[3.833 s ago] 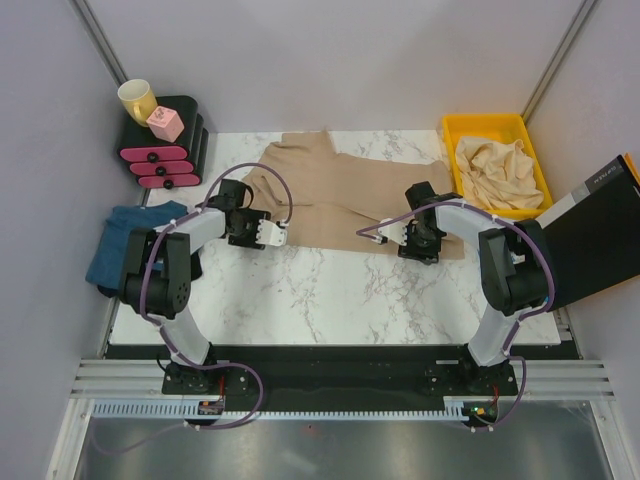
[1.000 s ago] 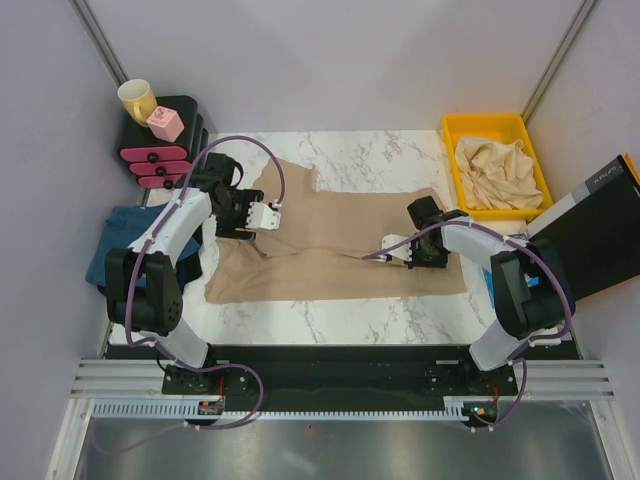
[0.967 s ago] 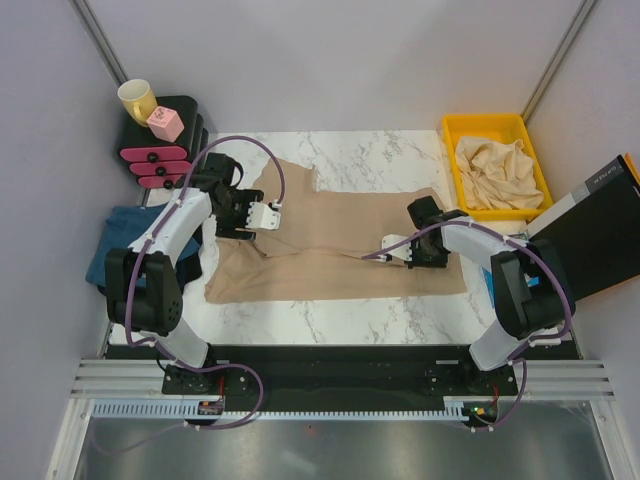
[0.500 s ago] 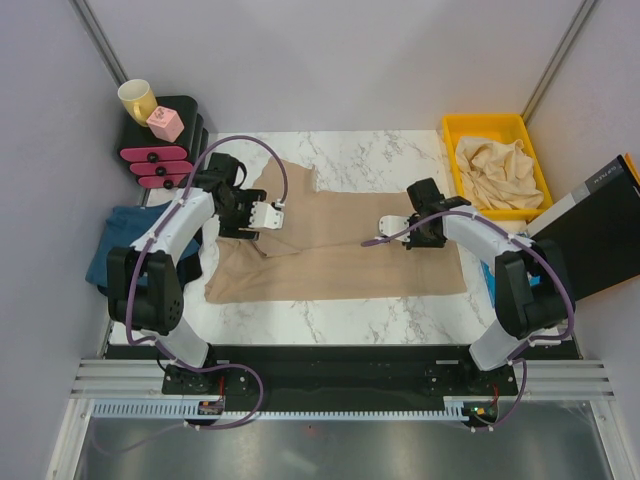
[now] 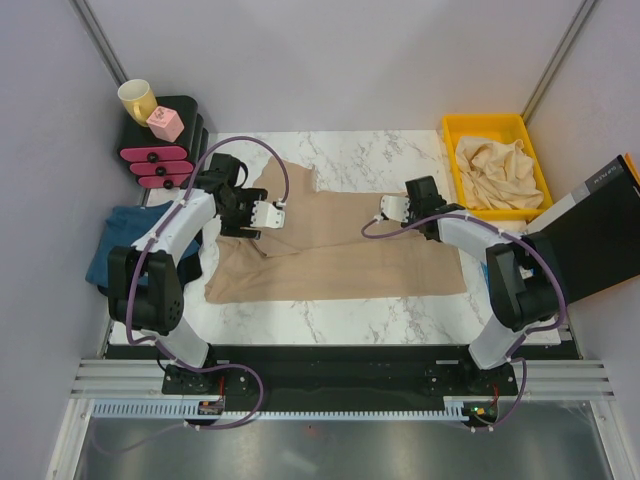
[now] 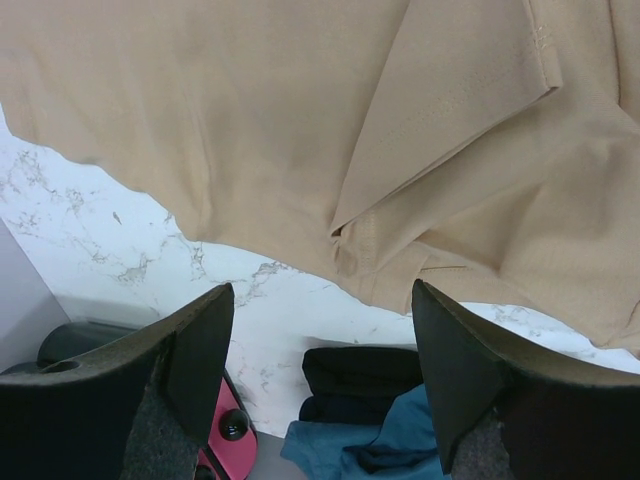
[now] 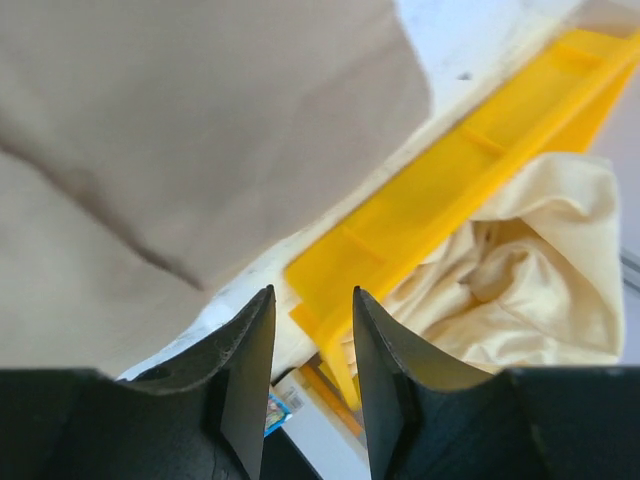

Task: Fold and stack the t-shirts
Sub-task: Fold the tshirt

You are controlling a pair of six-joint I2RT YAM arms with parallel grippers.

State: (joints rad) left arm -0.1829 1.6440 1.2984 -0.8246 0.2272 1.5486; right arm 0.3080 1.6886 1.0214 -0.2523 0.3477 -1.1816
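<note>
Top external view: a tan t-shirt [image 5: 340, 250] lies spread flat across the middle of the marble table [image 5: 340, 318], its long lower edge running nearly straight from left to right. One sleeve [image 5: 290, 178] reaches toward the far left corner.

The left claw [image 5: 272, 215] hangs over the shirt's left part, near that sleeve. In the left wrist view its fingers [image 6: 190, 350] stand wide apart with nothing between them. Below them the tan cloth shows a hemmed flap folded over on itself.

The right claw [image 5: 388, 208] sits at the shirt's far edge on the right side. The right wrist view shows its fingers [image 7: 245, 370] partly apart, holding nothing, with the yellow bin and cream cloth visible through the gap.

A yellow bin [image 5: 452, 135] stands at the far right corner of the table, just beside the tan shirt's right end, and holds a crumpled cream t-shirt [image 5: 498, 172].

Off the table's left edge lies a teal-blue t-shirt [image 5: 112, 242]. The left wrist view shows a dark cloth [image 6: 360, 372] touching it.

At the far left stands a black and pink drawer unit [image 5: 165, 155], with a yellow mug [image 5: 137, 100] and a pink cube [image 5: 165, 123] on top. A black box [image 5: 600, 235] leans at the right.
</note>
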